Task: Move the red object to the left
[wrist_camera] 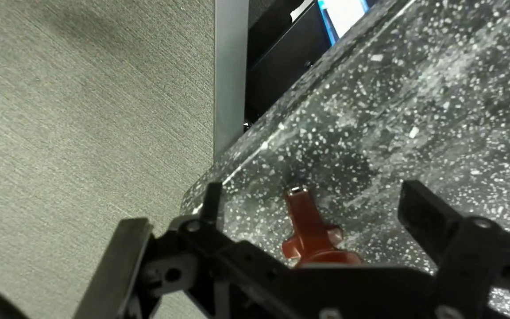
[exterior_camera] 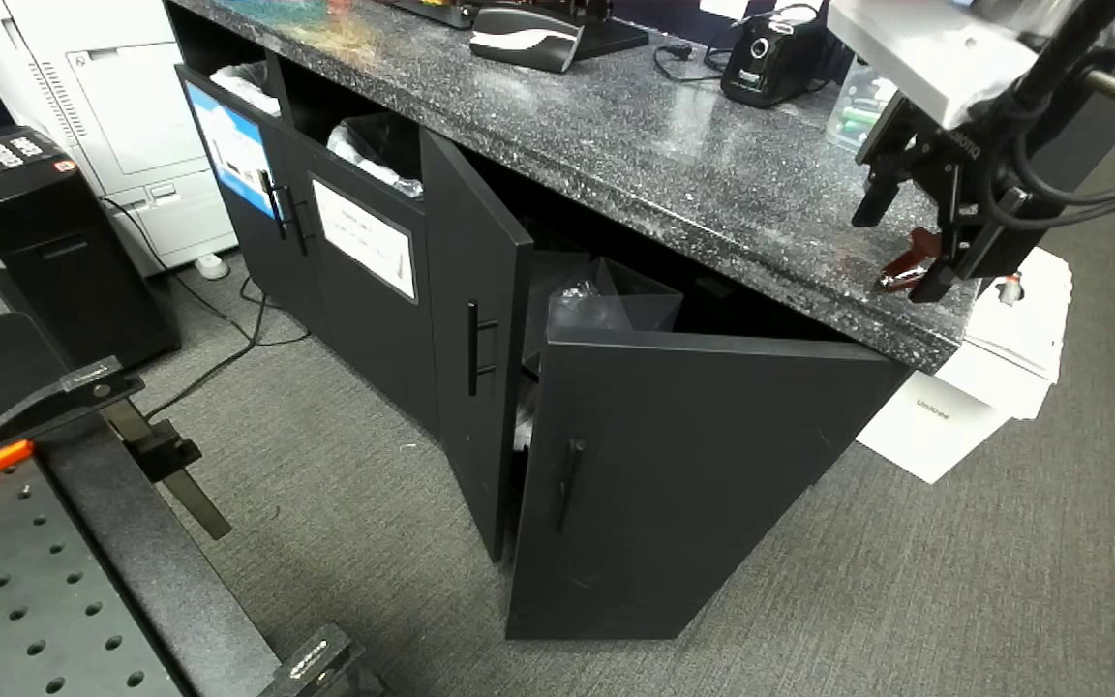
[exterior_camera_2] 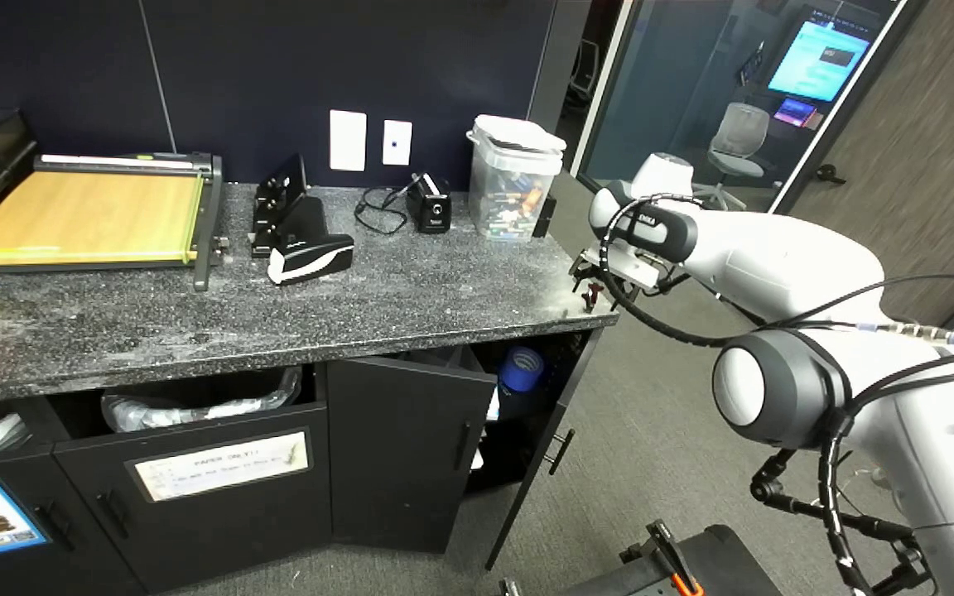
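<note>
The pincer [wrist_camera: 313, 201] stood released, spread to both sides of the red object [wrist_camera: 309, 232], which rested near a front corner of the surface [wrist_camera: 432, 119], so the reach looked nearly done, while clasping it and the whole leftward move apparently remained.

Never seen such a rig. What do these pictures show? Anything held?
A white-and-grey jointed robot arm ends in a black two-fingered hand. Two pictures come from cameras outside it; the third is from its wrist, looking past the fingers. On the dark speckled countertop are a yellow-topped paper cutter, a clear plastic tub with a white lid and, near a corner, a small dark-red clip-like object. In the wrist view, that object shows between the open fingers with gaps on both sides, so nothing appears held.
</note>
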`<state>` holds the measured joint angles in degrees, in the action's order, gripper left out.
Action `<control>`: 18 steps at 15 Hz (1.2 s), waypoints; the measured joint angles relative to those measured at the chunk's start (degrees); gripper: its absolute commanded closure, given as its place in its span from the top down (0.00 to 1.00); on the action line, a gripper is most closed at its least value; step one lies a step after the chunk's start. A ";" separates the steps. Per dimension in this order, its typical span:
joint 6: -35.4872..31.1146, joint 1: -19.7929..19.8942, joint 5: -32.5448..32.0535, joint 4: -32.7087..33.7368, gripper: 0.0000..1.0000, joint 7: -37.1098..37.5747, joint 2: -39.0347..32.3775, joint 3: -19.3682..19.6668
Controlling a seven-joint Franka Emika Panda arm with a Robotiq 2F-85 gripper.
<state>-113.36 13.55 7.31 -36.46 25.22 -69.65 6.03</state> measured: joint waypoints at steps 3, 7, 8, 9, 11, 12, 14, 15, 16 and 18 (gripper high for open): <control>-0.04 0.00 -0.47 3.71 0.71 1.49 -2.98 0.14; -0.38 -0.05 -1.33 5.98 0.39 2.71 -4.70 1.01; -0.48 -0.07 -1.60 6.22 0.33 2.95 -4.76 1.32; -0.59 -0.09 -1.86 6.43 0.24 3.25 -4.81 1.64; -0.62 -0.10 -2.37 6.70 0.09 3.57 -4.88 2.11; -0.62 -0.10 -2.55 6.74 0.02 3.57 -4.92 2.24; -0.59 -0.10 -2.70 6.79 0.03 3.54 -4.92 2.29; -0.59 -0.13 -2.70 6.92 0.04 3.50 -4.92 2.29; -0.59 -0.19 -2.72 6.99 0.04 3.46 -4.92 2.29; -0.47 -0.33 -2.86 8.74 0.04 2.48 -5.40 2.04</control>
<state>-113.83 13.22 4.44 -27.72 27.70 -75.05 8.06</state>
